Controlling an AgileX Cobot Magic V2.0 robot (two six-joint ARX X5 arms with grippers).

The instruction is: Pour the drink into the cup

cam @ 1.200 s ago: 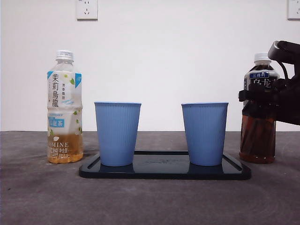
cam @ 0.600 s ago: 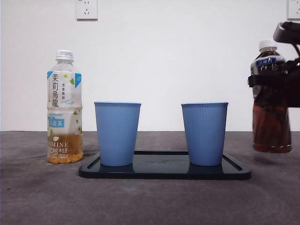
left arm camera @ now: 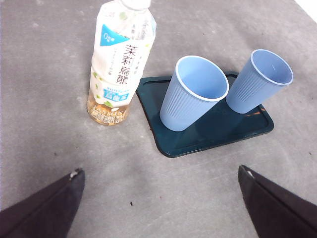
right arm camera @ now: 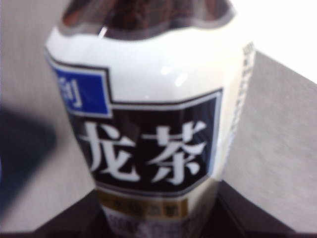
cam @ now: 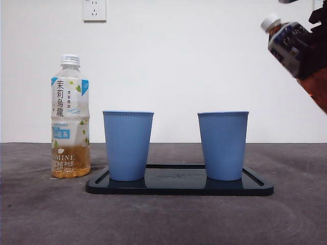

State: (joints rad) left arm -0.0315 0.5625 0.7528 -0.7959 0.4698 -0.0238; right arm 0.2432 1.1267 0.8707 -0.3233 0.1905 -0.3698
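Left gripper (left arm camera: 158, 208) waits spread open near the jasmine bottle (cam: 70, 117). On the tray (cam: 180, 188), two cups (cam: 128, 145) stand empty. My right gripper (right arm camera: 158, 225) clamps the dark tea bottle (cam: 301, 56), tilted above the tray's right end; capped, full, likely heavy and slick.

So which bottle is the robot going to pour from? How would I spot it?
Start at the black plastic tray holding two blue ribbed paper cups, then look up past its end farthest from the pale jasmine tea bottle. There the dark brown oolong tea bottle hangs tilted in the air, gripped by the right end effector. Only this one is lifted and has a black label.
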